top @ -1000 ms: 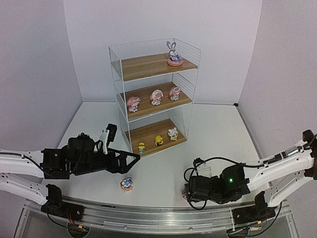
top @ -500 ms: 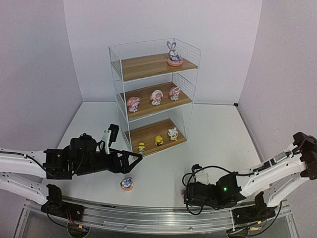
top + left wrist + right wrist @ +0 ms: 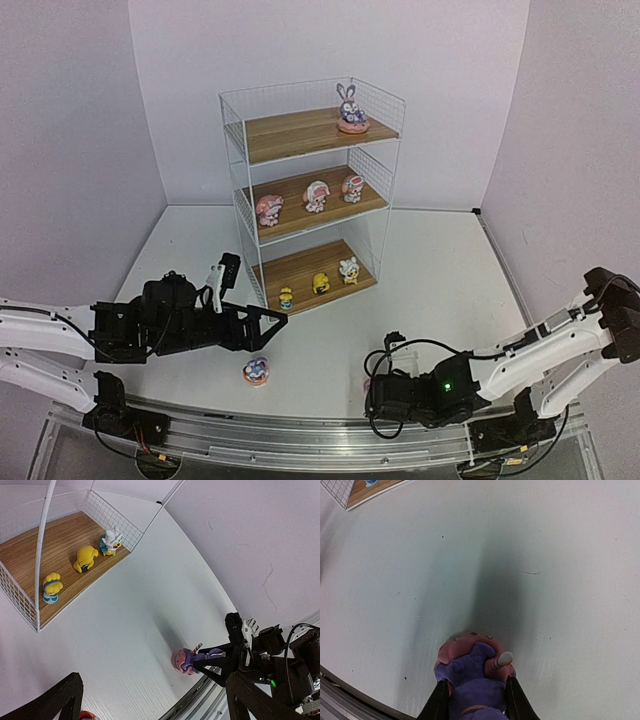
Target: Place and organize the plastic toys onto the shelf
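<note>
The shelf [image 3: 290, 133] stands at the back of the table. Its top board holds a purple bunny [image 3: 351, 110], the middle board three pink-white toys [image 3: 316, 196], and the bottom board three small yellow and white toys [image 3: 321, 283]. Another purple bunny [image 3: 256, 372] sits on the table just below my open left gripper [image 3: 270, 325]. My right gripper [image 3: 476, 700], low at the near edge, is shut on a third purple bunny [image 3: 470, 675]. Its pink base points away from the fingers. The left wrist view shows this bunny [image 3: 192, 660] too.
A metal rail [image 3: 300, 440] runs along the table's near edge, close under the right gripper. The shelf has white wire mesh sides [image 3: 375, 100]. Walls close in the table on the left, back and right. A black cable [image 3: 420, 345] loops over the right arm.
My right gripper has dropped toward the near edge and its jaws have closed on the purple bunny. The left arm has barely moved and stays open.
</note>
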{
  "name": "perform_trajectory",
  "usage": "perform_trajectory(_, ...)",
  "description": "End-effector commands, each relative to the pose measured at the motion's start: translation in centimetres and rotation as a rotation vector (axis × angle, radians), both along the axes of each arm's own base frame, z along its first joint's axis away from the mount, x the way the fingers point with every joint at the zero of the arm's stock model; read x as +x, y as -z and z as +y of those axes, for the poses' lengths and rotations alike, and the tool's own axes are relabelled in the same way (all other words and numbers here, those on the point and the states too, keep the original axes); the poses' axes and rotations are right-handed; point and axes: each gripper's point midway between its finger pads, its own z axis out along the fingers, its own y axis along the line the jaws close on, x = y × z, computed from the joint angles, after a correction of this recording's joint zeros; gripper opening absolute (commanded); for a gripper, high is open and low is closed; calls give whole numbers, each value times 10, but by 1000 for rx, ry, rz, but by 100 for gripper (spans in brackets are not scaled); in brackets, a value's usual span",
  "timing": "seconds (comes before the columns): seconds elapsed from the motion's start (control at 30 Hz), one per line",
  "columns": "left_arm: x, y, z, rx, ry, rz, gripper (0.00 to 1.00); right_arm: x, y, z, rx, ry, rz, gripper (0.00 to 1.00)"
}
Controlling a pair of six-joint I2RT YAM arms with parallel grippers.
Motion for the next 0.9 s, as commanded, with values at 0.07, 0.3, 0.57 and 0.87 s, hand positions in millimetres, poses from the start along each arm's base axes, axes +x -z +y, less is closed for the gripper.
perform_trajectory(0.07,-1,-9,2,-53,-3,-1,100,7,-48,13,110,-5,-66,0)
perform_trajectory(0.3,-10,-23,-11,-59,96,-57,100,3,-121,21,284,-80,-62,0)
perform_trajectory(0.57,-8,-33,-13,-61,100,-100,100,36,-254,43,348,-183,-132,0)
perform_trajectory(0.87,-3,-33,-4,-47,56,-100,100,117,-372,45,301,-86,-341,0)
